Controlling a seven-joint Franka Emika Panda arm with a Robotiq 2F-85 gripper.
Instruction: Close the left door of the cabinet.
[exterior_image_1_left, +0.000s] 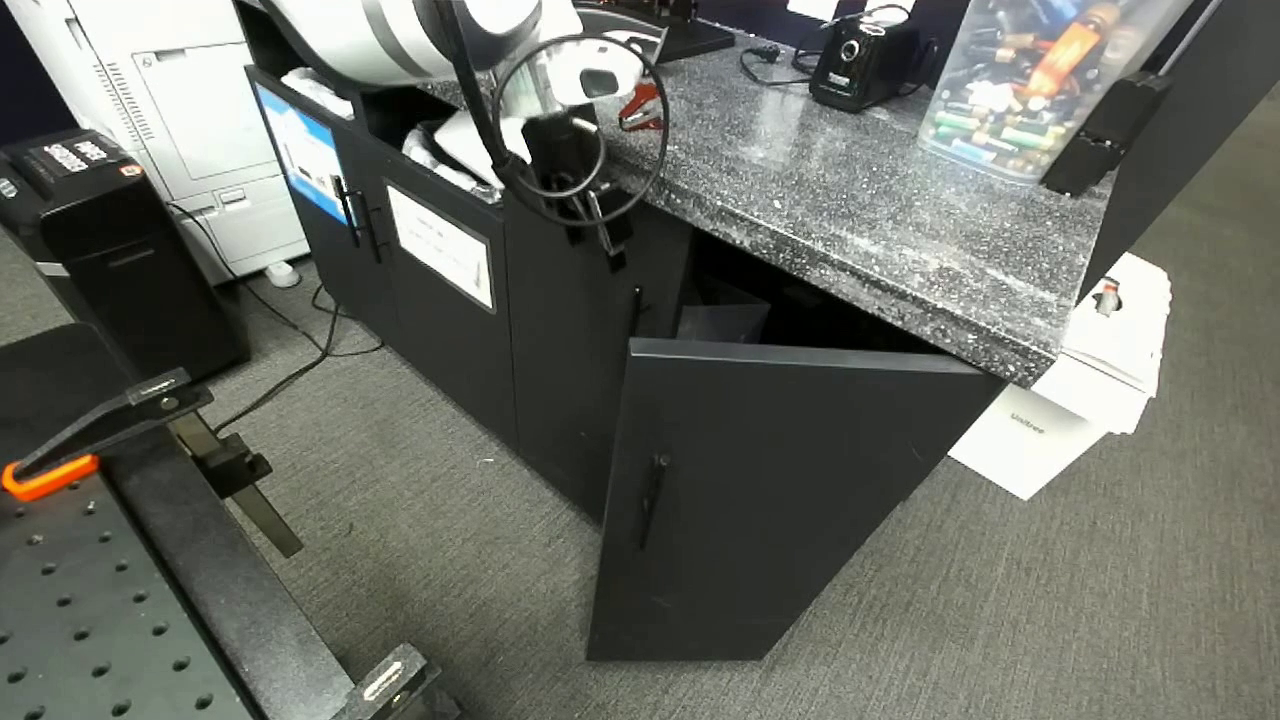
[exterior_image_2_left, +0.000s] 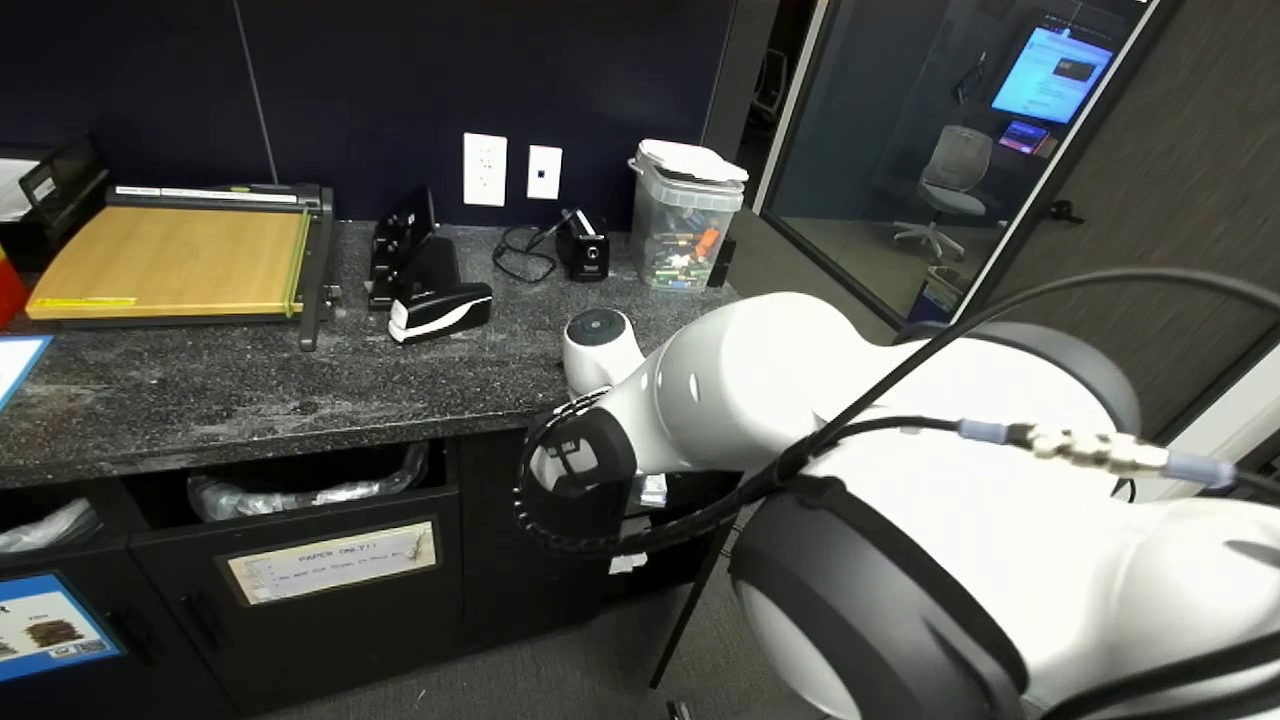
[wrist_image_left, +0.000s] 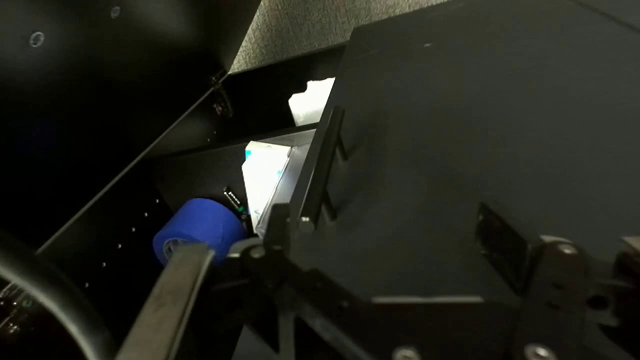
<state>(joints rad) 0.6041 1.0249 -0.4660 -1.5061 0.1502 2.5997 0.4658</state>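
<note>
The low black cabinet with the speckled granite top (exterior_image_1_left: 850, 280) is in an exterior view. Its plain left door (exterior_image_1_left: 565, 350) looks nearly in line with the front; I cannot tell if it is fully shut. In the wrist view the left door (wrist_image_left: 450, 140) fills the right side, with its dark bar handle (wrist_image_left: 322, 170) near the free edge. My gripper (exterior_image_1_left: 597, 240) hangs in front of this door near its top. In the wrist view the gripper (wrist_image_left: 392, 232) is open and empty, one finger by the door's free edge, the other before its face. Contact is unclear.
The twin right door (exterior_image_1_left: 770, 500) stands wide open toward the room. Inside the cabinet are blue tape (wrist_image_left: 200, 227) and white items (wrist_image_left: 267, 175). Labelled black fronts (exterior_image_1_left: 440, 245) adjoin on the left. A perforated table (exterior_image_1_left: 110, 620) and white boxes (exterior_image_1_left: 1090, 350) stand nearby.
</note>
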